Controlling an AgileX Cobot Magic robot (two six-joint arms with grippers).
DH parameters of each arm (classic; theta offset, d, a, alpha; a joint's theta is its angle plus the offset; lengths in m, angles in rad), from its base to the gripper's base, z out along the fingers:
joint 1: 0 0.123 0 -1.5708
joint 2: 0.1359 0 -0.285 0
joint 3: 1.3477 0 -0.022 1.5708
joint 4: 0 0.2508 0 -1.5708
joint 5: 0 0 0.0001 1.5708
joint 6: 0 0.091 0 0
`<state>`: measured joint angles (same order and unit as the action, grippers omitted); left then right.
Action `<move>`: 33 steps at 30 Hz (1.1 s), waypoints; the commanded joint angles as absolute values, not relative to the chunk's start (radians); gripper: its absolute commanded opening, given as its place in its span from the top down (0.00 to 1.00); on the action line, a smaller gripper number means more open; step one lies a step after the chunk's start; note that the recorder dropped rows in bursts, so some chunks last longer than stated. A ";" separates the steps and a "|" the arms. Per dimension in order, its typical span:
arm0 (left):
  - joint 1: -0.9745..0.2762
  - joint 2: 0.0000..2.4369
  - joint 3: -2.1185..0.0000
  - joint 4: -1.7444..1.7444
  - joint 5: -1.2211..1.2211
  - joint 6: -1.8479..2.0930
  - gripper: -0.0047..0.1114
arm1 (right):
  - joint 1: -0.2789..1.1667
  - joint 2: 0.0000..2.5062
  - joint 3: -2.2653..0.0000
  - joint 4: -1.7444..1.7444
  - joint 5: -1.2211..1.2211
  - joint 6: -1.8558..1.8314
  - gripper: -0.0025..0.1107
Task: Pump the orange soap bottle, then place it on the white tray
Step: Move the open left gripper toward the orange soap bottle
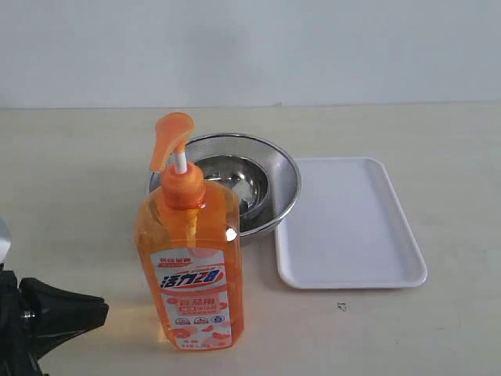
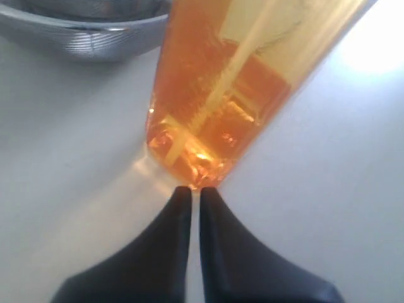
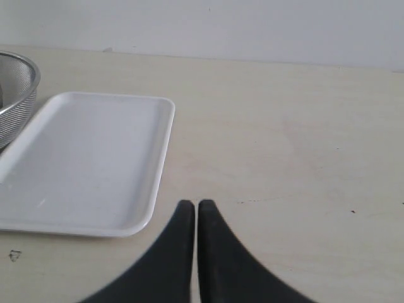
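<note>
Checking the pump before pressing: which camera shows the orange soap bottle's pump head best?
The exterior view: the orange soap bottle stands in full, pump head raised on its white stem. The left wrist view shows only the bottle's lower body, beyond the left hand. The right wrist view misses it.

translucent orange soap bottle (image 1: 189, 258), red-white label; plain white tray (image 1: 348, 227); silver steel bowls (image 1: 258, 184).

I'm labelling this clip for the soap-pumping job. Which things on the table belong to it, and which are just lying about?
Part of the job: tall translucent orange plastic soap bottle with pump head; flat rectangular white plastic tray.
Just lying about: round nested steel bowls, behind the bottle, beside the tray.
</note>
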<state>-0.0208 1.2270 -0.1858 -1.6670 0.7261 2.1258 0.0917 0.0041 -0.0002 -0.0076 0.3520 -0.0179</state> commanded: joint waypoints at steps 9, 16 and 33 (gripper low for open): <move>-0.021 1.230 -0.190 -1.702 0.756 2.132 0.92 | 0.090 0.000 0.000 -0.008 0.348 -0.021 0.98; -0.021 1.230 -0.246 -1.587 0.745 2.132 0.92 | 0.090 0.000 0.000 -0.008 0.348 -0.021 0.98; -0.021 1.267 -0.423 -1.547 0.748 2.132 0.92 | 0.090 0.000 0.000 -0.008 0.341 -0.021 0.98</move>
